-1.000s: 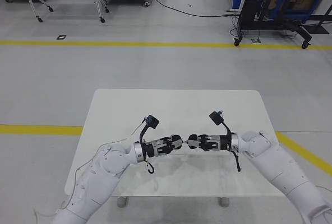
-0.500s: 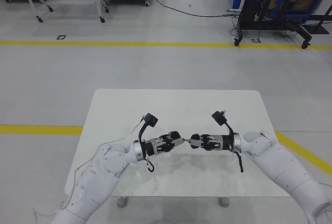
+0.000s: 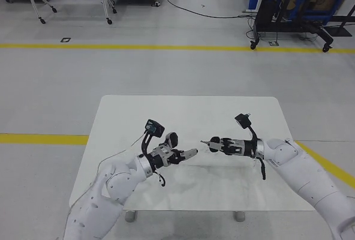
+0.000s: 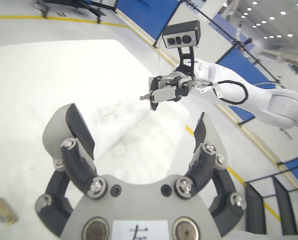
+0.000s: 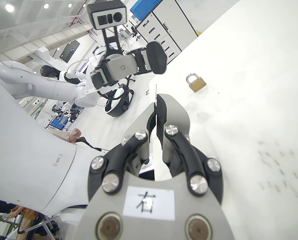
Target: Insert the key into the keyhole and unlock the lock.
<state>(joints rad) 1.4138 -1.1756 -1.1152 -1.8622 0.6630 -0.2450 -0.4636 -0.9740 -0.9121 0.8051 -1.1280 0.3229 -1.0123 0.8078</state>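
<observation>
A small brass padlock [image 5: 196,82] with a silver shackle lies flat on the white table [image 3: 249,114], free of both grippers. Its brass body [image 4: 1,212] sits well below my left gripper. My left gripper [image 4: 137,121] hangs open above the table with nothing between its pads [image 3: 186,153]. Facing it a short way off, my right gripper [image 3: 212,144] is shut on the silver key [image 4: 144,97]. The key blade [image 5: 155,89] sticks out past the closed fingertips toward the left gripper [image 5: 144,61].
The white table carries faint scuff marks [image 5: 276,161] near its middle. Around it is open grey floor with yellow lines [image 3: 165,47]. A black wheeled stand [image 3: 291,24] is far behind the table.
The two grippers were joined tip to tip; now they have drawn apart. My left gripper has opened and the padlock lies on the table. My right gripper pulled back with the key.
</observation>
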